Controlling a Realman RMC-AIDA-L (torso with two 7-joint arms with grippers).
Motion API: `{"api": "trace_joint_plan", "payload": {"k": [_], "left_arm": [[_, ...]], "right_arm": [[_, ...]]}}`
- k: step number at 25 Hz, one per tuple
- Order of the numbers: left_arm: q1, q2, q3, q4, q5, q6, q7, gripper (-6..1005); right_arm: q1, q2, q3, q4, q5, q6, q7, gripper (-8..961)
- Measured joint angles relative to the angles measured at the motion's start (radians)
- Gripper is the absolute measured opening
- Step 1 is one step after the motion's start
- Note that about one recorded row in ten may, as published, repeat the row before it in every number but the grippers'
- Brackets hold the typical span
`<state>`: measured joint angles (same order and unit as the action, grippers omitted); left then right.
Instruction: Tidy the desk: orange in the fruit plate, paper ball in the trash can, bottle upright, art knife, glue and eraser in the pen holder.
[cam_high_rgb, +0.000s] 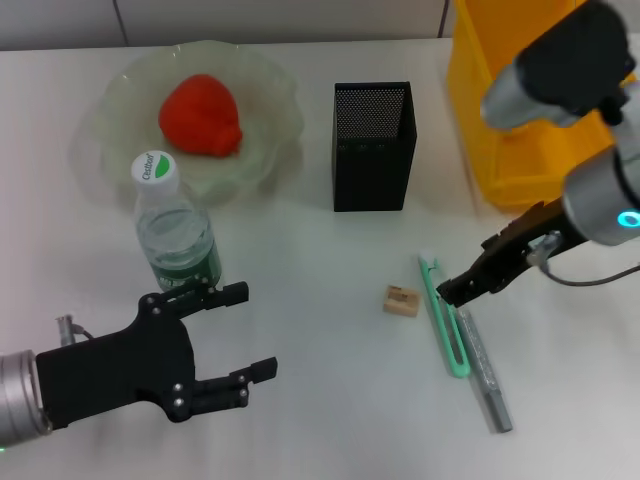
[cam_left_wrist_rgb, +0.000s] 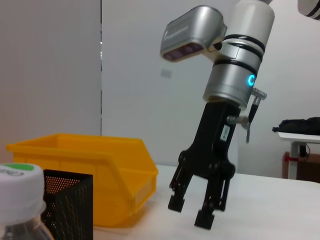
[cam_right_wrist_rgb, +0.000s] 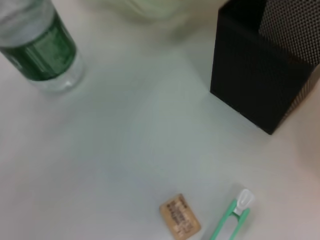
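Black left gripper (cam_high_rgb: 245, 330) hovered low at the near left of the table (cam_high_rgb: 320, 400), fingers spread wide and holding nothing, just in front of the upright water bottle (cam_high_rgb: 175, 235). A careless swing from there could have knocked the bottle over again. Behind it sat the pale green fruit plate (cam_high_rgb: 265, 130) with the orange-red fruit (cam_high_rgb: 200, 113) already in it. Centre, the black mesh pen holder (cam_high_rgb: 372, 145) stood empty as far as could be seen. Nearer, the tan eraser (cam_high_rgb: 401, 300) lay flat, close beside the green art knife (cam_high_rgb: 443, 320), which lay touching the grey glue stick (cam_high_rgb: 485, 375). Right gripper (cam_left_wrist_rgb: 195, 212) hung over the knife's far end, fingers parted, nothing held. Risk as judged: closing there might have pinched knife and glue together, or skidded the thin knife across the table. Yellow bin (cam_high_rgb: 520, 120) stood far right; no paper ball was visible.
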<state>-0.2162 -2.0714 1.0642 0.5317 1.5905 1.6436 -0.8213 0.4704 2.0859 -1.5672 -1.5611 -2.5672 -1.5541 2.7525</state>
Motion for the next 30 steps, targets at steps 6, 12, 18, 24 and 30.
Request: {"api": "trace_joint_plan", "payload": {"k": [6, 12, 18, 24, 30], "left_arm": [[-0.012, 0.0, 0.0, -0.002, 0.005, -0.004, -0.003, 815], [-0.018, 0.0, 0.0, -0.01, 0.006, -0.006, 0.0, 815], [-0.021, 0.001, 0.0, -0.014, 0.007, -0.006, 0.003, 815], [-0.023, 0.001, 0.0, -0.023, 0.007, -0.009, 0.005, 815], [-0.025, 0.001, 0.0, -0.025, 0.006, -0.018, 0.005, 815]], "right_arm": [[0.02, 0.001, -0.042, 0.085, -0.019, 0.096, 0.044, 798], [0.058, 0.002, -0.039, 0.184, -0.017, 0.165, 0.091, 777], [0.101, 0.003, -0.051, 0.281, -0.012, 0.232, 0.114, 674], [0.121, 0.005, -0.055, 0.322, -0.004, 0.256, 0.117, 589], [0.147, 0.005, -0.069, 0.364, 0.014, 0.264, 0.118, 588]]}}
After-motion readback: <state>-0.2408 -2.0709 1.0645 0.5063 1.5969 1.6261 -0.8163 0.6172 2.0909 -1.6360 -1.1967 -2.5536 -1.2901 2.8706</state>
